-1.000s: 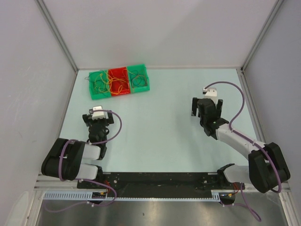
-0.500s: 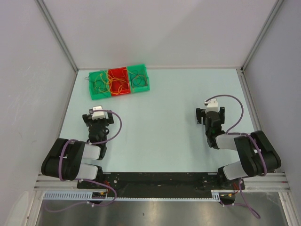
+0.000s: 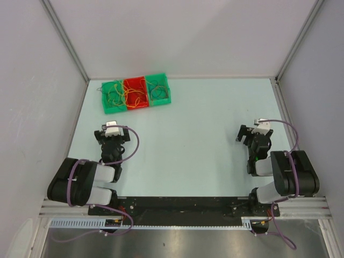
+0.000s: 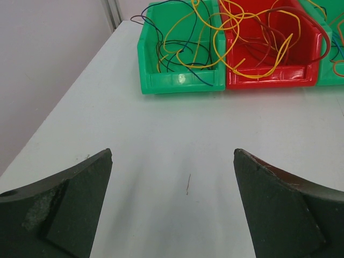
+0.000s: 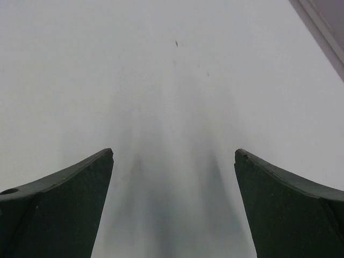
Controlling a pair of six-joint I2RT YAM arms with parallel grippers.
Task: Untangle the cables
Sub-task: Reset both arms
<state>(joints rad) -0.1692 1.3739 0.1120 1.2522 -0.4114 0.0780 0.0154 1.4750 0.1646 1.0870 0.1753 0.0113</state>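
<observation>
The cables [image 3: 129, 95] are thin yellow, orange, red and dark wires tangled in loops across three small bins at the table's far left: a green bin [image 3: 112, 100], a red bin [image 3: 135, 92] and another green bin [image 3: 159, 88]. In the left wrist view the cables [image 4: 236, 32] spill over the green bin [image 4: 180, 80] and the red bin [image 4: 269, 75]. My left gripper [image 3: 111, 132] sits folded back, well short of the bins, open and empty [image 4: 173, 156]. Over bare table on the right, my right gripper [image 3: 252, 134] is open too [image 5: 174, 153], holding nothing.
Grey walls close the table on the left, back and right, with metal posts [image 3: 64, 37] at the corners. A tiny dark scrap [image 4: 187, 184] lies on the table ahead of the left gripper. The wall edge [image 5: 322, 32] runs near the right gripper.
The right arm has pulled back toward its base and folded up, its gripper moving right and nearer. The left arm and the cables have not moved.
</observation>
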